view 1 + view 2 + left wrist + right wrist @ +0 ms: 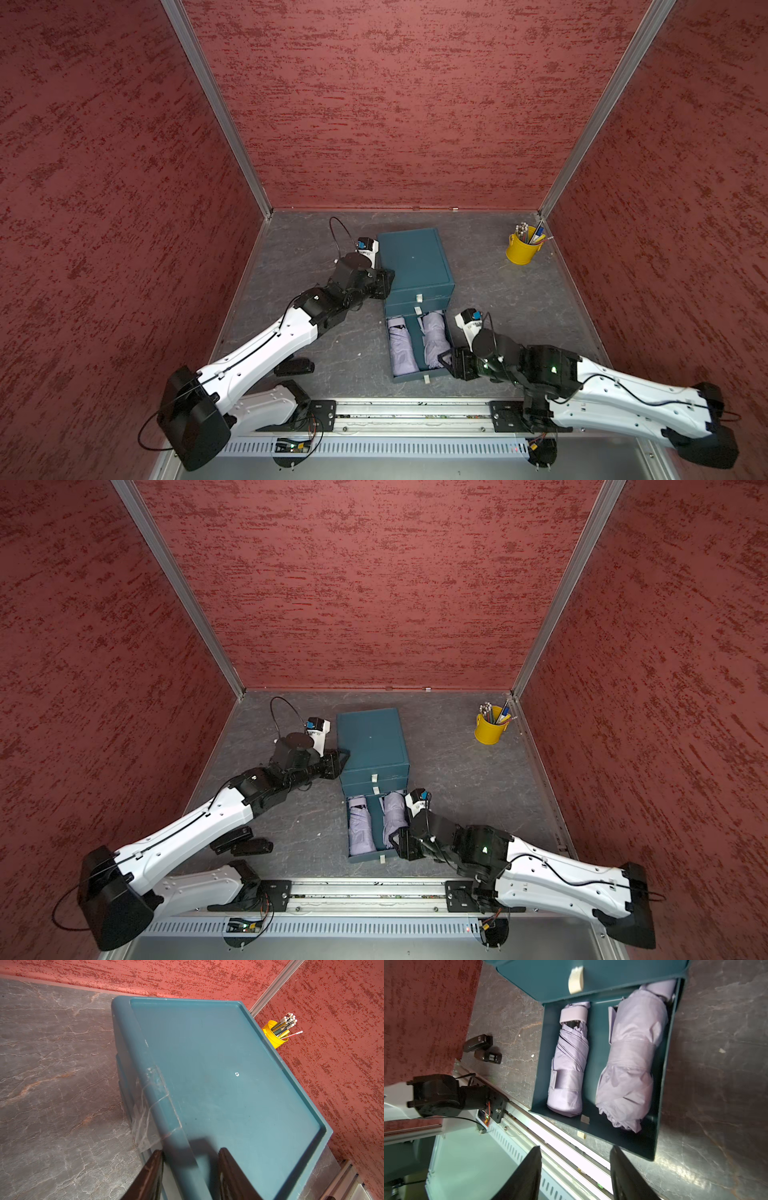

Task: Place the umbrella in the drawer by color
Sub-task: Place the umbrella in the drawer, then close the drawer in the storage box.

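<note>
The right gripper (575, 1147), jaws wide and empty, hovers at four o'clock of the open bottom drawer (409, 379), where two lilac umbrellas (401, 351) lie side by side. At nine o'clock of the teal chest (413, 257), the left gripper (190, 1149) straddles its top edge, jaws apart.

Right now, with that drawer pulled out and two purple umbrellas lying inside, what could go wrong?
1. The looser lilac umbrella bulges; it might snag under the chest when the open drawer is pushed in.
2. The right gripper, open near the drawer's front corner, could knock the drawer askew.
3. The left gripper straddles the chest's top edge; a careless move may shift the whole chest.
</note>
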Robot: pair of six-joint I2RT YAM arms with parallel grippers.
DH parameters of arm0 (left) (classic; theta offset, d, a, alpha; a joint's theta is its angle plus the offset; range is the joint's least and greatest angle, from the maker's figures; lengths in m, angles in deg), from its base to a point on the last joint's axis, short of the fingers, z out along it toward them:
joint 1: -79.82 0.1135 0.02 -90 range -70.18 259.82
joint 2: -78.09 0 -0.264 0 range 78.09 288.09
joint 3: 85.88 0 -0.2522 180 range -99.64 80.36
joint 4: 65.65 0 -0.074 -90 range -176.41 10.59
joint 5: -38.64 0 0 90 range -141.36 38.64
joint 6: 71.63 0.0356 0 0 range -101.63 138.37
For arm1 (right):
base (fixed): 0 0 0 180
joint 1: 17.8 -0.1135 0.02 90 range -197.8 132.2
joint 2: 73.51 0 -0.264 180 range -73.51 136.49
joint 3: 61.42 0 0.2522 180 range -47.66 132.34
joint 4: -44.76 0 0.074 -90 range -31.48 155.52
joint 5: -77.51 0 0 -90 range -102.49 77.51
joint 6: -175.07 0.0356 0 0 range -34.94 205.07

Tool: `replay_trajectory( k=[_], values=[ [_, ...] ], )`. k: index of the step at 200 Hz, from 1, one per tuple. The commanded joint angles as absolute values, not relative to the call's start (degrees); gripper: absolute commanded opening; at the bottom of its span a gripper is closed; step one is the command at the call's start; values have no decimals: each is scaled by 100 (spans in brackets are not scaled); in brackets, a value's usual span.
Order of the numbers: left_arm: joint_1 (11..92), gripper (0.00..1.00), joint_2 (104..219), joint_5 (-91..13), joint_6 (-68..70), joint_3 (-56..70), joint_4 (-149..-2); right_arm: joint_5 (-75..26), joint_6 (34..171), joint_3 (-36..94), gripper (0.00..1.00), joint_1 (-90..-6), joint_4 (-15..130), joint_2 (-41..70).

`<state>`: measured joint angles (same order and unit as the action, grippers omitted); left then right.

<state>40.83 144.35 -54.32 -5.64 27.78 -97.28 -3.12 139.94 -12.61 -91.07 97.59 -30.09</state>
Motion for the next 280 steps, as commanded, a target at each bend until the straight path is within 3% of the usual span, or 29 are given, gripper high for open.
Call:
replay_trajectory(
  k=[1,38,67,109,176,237,280],
  values=[
    [4106,44,14602,-5206,-345,3035,-10203,930,14539,-1473,55,-9908,9430,-2652],
    [4130,43,14590,-5132,-377,3058,-10159,1925,14828,-1079,55,-10933,9353,-1330],
    [4154,44,14551,-5137,-396,3053,-10197,2063,15087,-932,61,-11065,9107,-519],
    [4229,44,14550,-5110,-326,2970,-10348,2124,14969,-1110,62,-11138,8354,-154],
    [4238,39,14704,-4934,-185,2973,-10302,2719,14739,-1123,63,-11110,7793,150],
    [4238,36,14568,-5004,-81,3077,-10335,3004,14529,-1256,54,-10827,7262,353],
    [4245,26,14590,-5070,141,3045,-10457,2593,13746,-1714,51,-10242,5264,855]
  ],
)
